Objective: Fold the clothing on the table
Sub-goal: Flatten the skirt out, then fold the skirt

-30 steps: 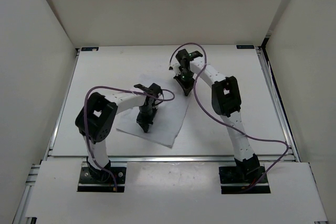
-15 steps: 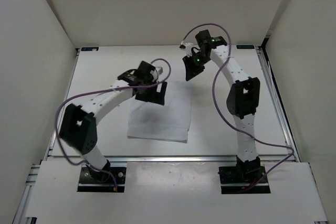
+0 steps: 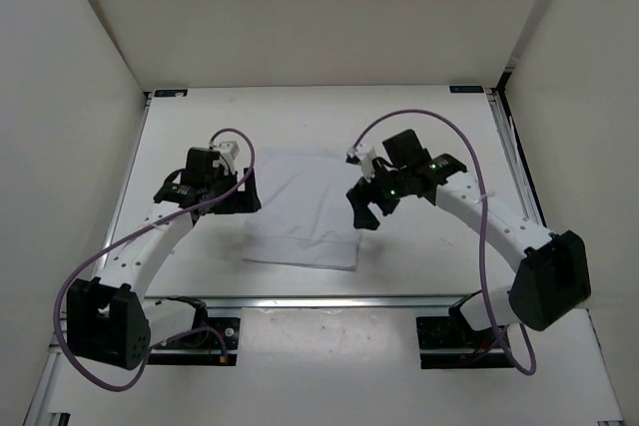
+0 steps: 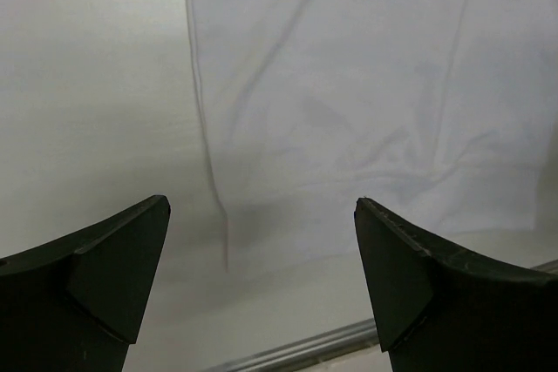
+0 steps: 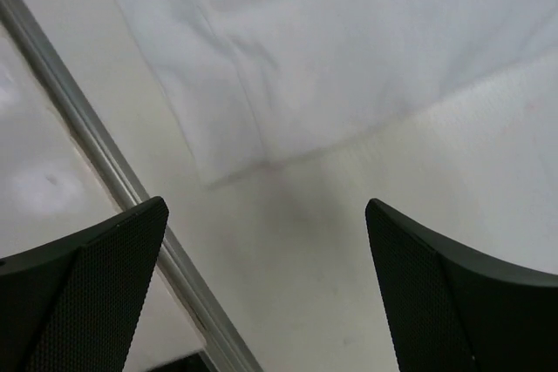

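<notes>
Over the table (image 3: 200, 127), the left pincer (image 3: 246, 193) and right pincer (image 3: 364, 211) hover low, both spread empty, flanking the clothing (image 3: 300, 212).

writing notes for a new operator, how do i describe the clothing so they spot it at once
Find the off-white table edged by metal rails. Near its middle, between the left gripper and the right gripper, lies the clothing, a flat, rectangular white fabric. It is slightly brighter than the tabletop, soft and faintly creased, unlike the black grippers beside it.
</notes>
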